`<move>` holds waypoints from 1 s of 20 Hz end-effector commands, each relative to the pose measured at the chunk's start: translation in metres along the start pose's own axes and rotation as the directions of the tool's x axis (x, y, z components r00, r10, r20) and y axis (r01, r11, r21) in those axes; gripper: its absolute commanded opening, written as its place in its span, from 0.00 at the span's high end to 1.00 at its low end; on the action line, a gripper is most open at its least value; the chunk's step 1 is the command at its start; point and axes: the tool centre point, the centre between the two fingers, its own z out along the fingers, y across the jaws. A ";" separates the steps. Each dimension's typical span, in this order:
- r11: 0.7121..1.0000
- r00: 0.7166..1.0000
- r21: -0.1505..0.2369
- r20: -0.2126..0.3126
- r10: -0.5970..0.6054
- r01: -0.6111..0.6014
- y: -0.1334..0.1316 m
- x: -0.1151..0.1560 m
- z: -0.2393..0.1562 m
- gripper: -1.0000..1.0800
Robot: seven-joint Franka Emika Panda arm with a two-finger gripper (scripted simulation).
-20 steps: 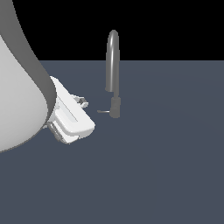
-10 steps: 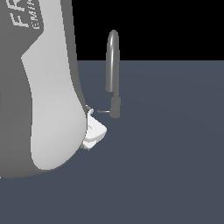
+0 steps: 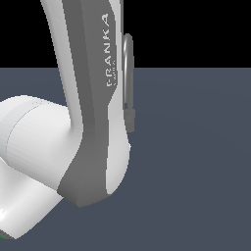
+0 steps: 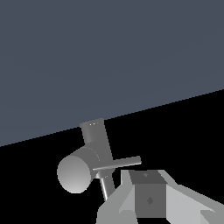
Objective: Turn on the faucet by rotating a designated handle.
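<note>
In the exterior view, part of the faucet (image 3: 129, 73) is hidden behind the arm (image 3: 93, 98), and the hand is not seen. In the wrist view, one handle (image 4: 117, 163) is shown projecting from the faucet's base (image 4: 78, 168), just beside the hand (image 4: 148, 199). Whether the hand's fingers are apart cannot be told.
</note>
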 end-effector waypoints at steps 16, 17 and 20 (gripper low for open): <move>0.954 0.974 -0.199 0.050 -0.220 0.226 -0.023 0.030 0.038 1.00; 0.951 0.972 -0.205 0.052 -0.227 0.233 -0.023 0.031 0.039 1.00; 0.944 0.969 -0.218 0.058 -0.242 0.249 -0.025 0.032 0.042 1.00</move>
